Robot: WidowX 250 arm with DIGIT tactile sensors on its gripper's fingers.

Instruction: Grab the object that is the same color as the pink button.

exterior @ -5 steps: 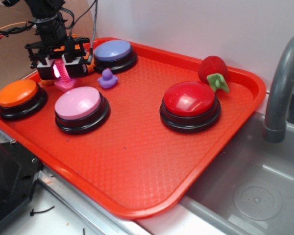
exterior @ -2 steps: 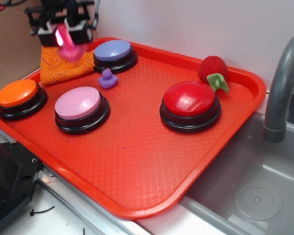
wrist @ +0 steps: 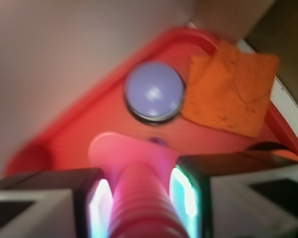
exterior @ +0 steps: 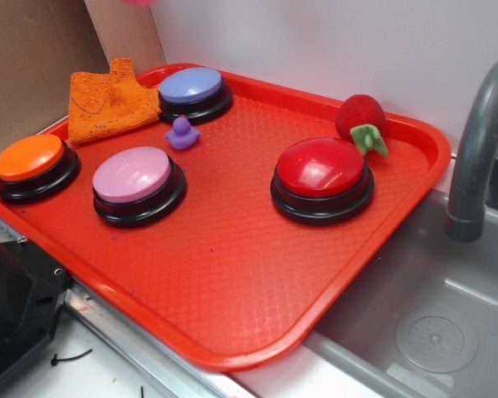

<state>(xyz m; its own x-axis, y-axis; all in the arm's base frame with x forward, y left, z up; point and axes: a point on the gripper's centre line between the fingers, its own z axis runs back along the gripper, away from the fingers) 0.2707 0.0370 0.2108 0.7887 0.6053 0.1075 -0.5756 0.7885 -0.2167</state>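
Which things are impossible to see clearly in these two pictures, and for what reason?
- Gripper: outside the exterior view; only a pink sliver at the top edge.
- Pink bolt: wrist view blurred, threads smeared, bottom edge cuts the shaft.
- Purple duck: in the wrist view, nearly hidden behind the bolt's base.

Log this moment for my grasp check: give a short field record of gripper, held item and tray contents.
gripper: shut on the pink bolt, lifted above the tray
exterior view: only a pink sliver at the top edge
buttons on tray: orange button, pink button, lavender-blue button, red button
other items: purple duck, orange cloth, strawberry toy
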